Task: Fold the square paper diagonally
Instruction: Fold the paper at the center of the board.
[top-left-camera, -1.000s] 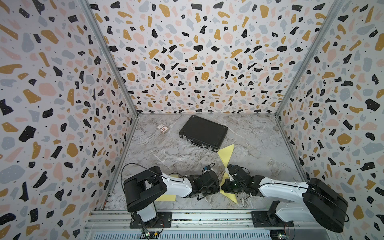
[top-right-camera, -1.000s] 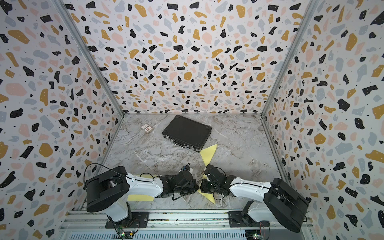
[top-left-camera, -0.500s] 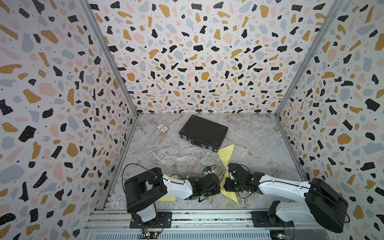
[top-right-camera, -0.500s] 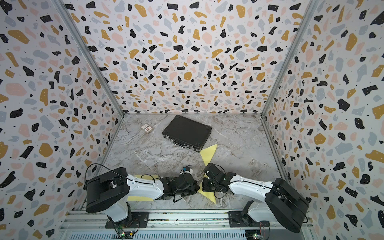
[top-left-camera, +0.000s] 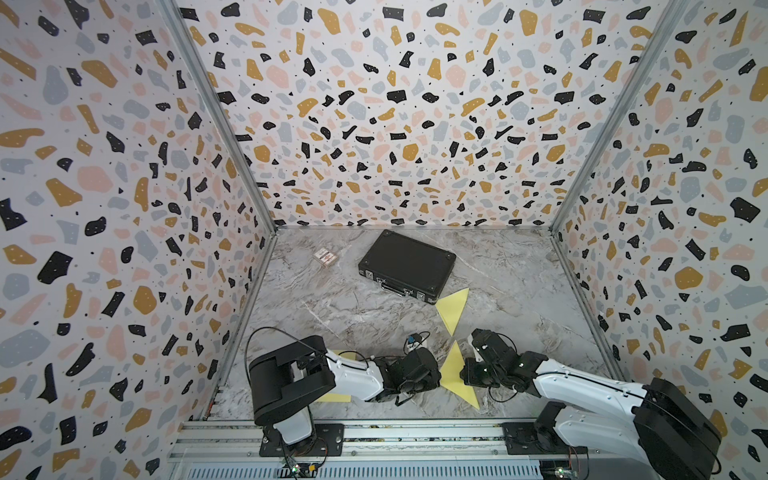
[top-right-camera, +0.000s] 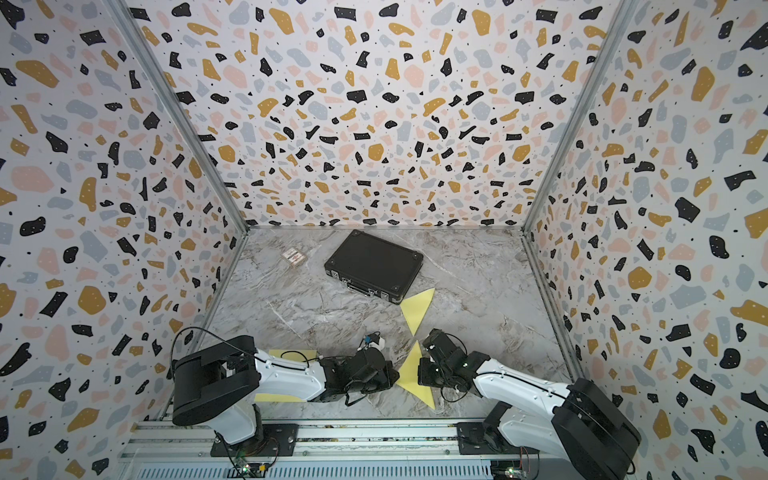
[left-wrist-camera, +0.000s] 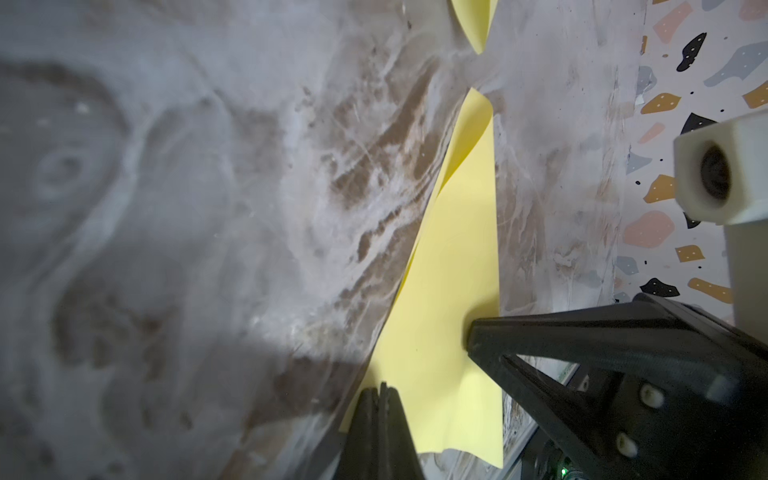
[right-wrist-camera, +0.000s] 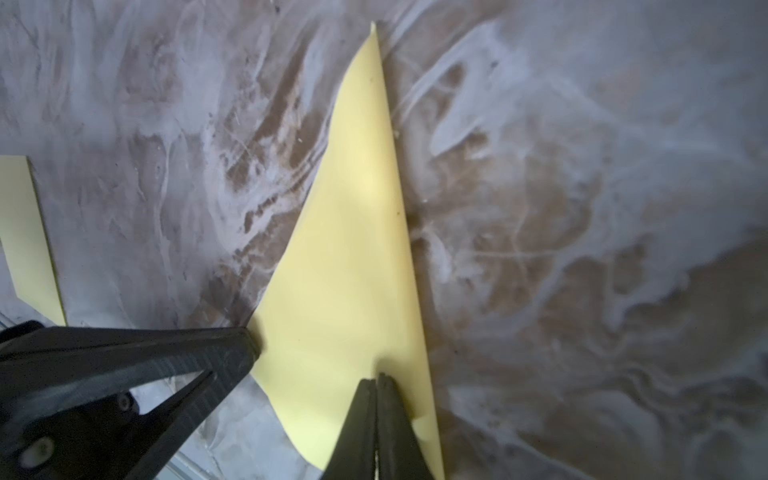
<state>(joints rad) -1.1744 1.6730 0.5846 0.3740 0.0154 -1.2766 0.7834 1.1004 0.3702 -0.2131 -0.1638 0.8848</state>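
Note:
The yellow paper (top-left-camera: 454, 371) (top-right-camera: 410, 370) lies near the table's front edge as a doubled triangle, between my two grippers. At its far tip the layers part slightly, as the paper (left-wrist-camera: 453, 266) shows in the left wrist view. My left gripper (top-left-camera: 436, 375) (top-right-camera: 395, 376) (left-wrist-camera: 381, 387) is shut, its tip resting at the paper's left edge. My right gripper (top-left-camera: 463, 374) (top-right-camera: 419, 372) (right-wrist-camera: 376, 378) is shut too, its tip pressed down on the paper (right-wrist-camera: 353, 249) near the long right edge. Nothing is held between either pair of fingers.
A second yellow triangle (top-left-camera: 453, 309) lies just beyond, next to a black case (top-left-camera: 407, 264). A flat yellow sheet (top-left-camera: 332, 397) sits under the left arm. A small card box (top-left-camera: 325, 257) is at the back left. Patterned walls enclose three sides.
The right gripper tip has shifted to the right on the folded paper, and the left arm has stayed still. The paper has stayed in place.

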